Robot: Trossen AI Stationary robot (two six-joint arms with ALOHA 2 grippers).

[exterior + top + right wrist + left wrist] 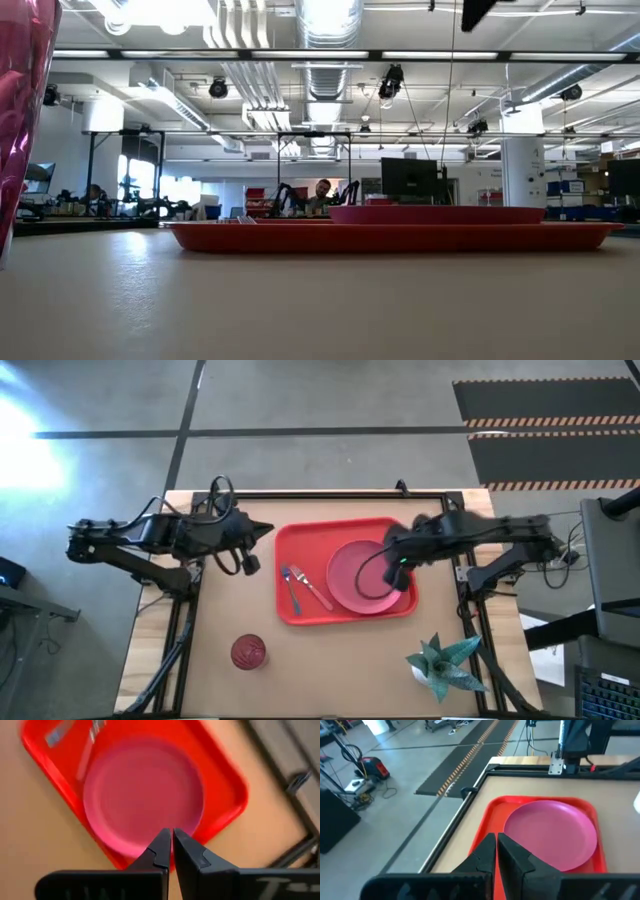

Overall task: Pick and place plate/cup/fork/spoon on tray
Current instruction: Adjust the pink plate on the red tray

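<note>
Red tray (300, 535), one plate (350, 575), fork (313, 591), spoon (291, 589), cup (248, 652)

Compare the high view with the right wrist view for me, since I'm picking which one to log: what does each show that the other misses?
Only the high view shows the cup standing on the table off the tray, the left gripper shut beside the tray, and a green plant. Only the right wrist view shows the right gripper shut and empty above the plate's edge. Both show the plate, fork and spoon on the tray.

Wooden table (330, 660) with tray (300, 610), cup (248, 652), green paper plant (443, 663).
</note>
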